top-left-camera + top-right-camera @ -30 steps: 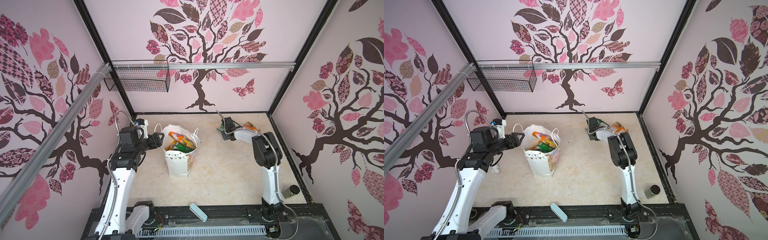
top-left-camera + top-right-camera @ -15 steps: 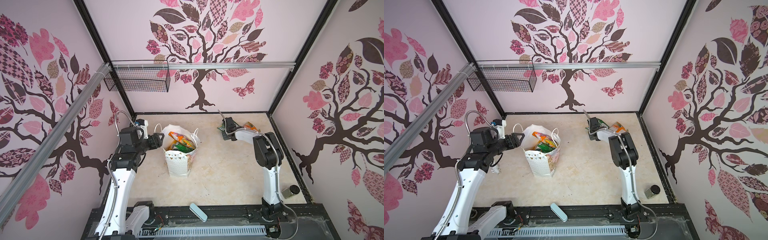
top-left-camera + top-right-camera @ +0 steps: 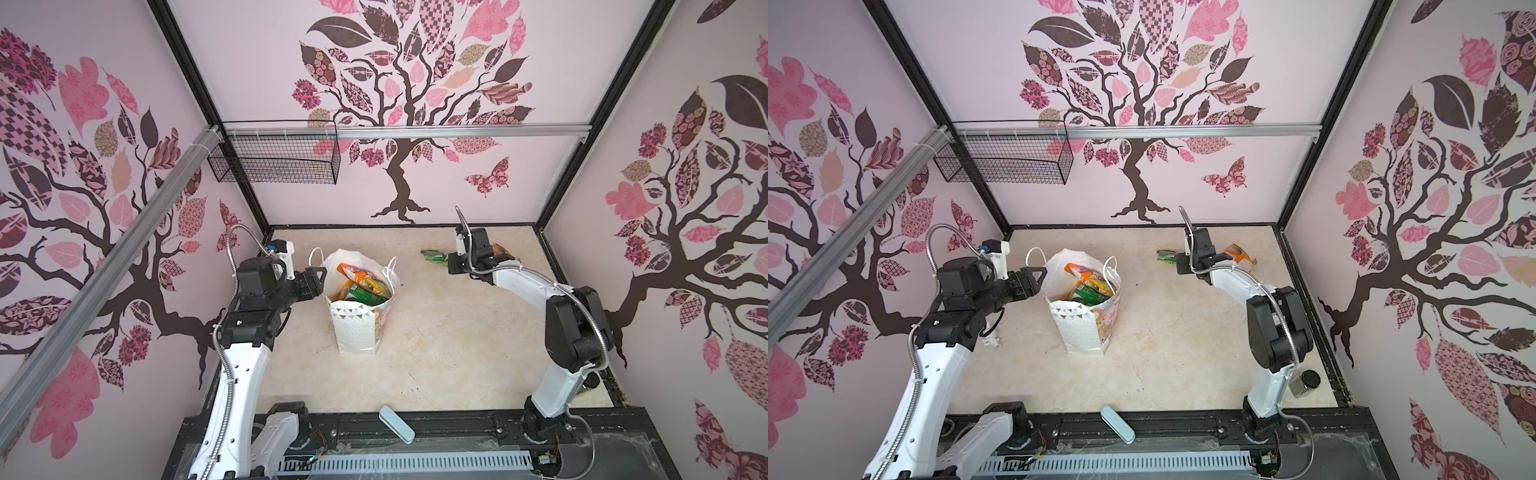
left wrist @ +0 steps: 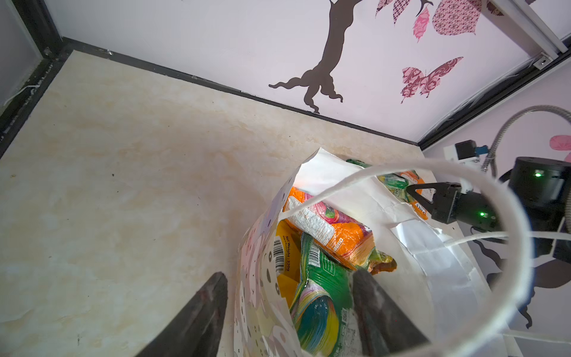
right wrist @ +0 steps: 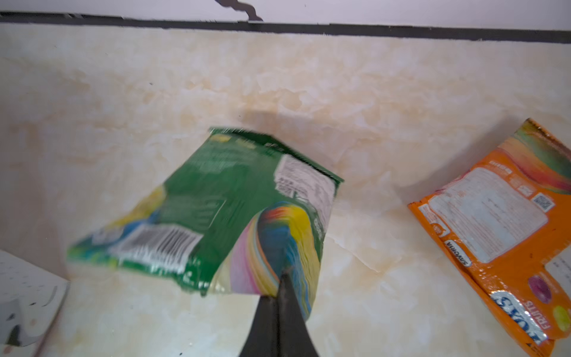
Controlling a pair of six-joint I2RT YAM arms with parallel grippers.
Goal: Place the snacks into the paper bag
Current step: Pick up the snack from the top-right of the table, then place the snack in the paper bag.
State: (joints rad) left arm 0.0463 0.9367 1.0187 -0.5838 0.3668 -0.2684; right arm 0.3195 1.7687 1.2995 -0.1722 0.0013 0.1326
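Firmly, the right gripper (image 5: 282, 276) pinches a green packet (image 5: 216, 197); the orange packet (image 5: 494, 235) nearby reads "FRUITS".

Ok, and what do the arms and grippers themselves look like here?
Both arms, left arm and right arm, have white links with black joints and a ribbed silver hose running along each. The left gripper and right gripper are black, with tapered triangular fingers; a white camera block sits on each wrist.
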